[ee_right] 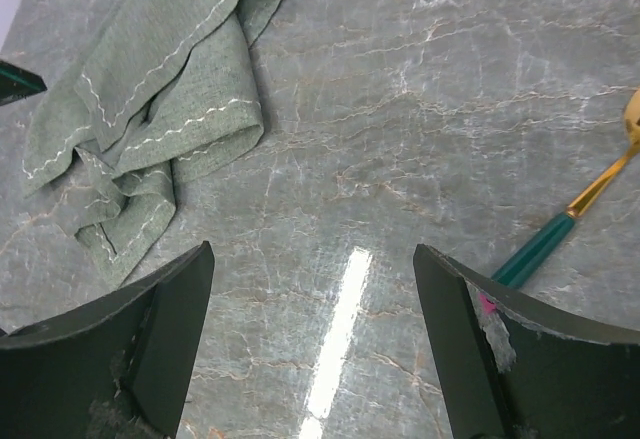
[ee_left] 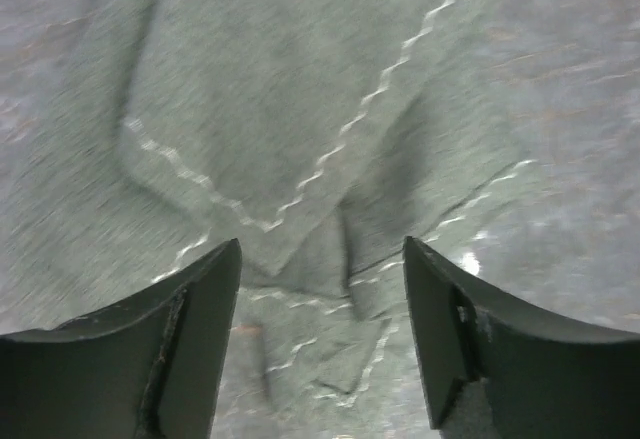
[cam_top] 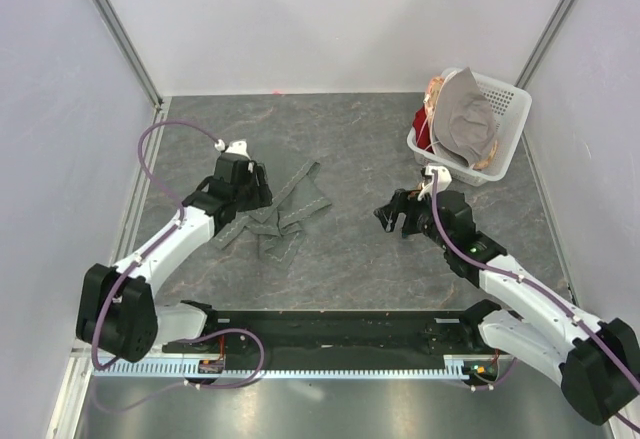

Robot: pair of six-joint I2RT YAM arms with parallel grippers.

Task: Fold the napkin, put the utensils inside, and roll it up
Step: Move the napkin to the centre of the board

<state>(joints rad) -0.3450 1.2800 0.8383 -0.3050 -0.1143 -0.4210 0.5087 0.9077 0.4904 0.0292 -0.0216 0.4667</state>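
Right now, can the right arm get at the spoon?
Probably yes. The spoon lies uncovered on the table, beside the open right gripper, with nothing between. It sits off to one side of the jaws, so a small sideways shift comes first.

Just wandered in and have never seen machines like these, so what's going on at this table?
Two robot arms are meant to roll a spoon up in a napkin. The dark grey-green napkin lies crumpled, not folded, on the table. The left gripper hangs open right above it, holding nothing. The right gripper, open too and empty, is over bare table, with the teal-handled spoon lying close by, untouched.
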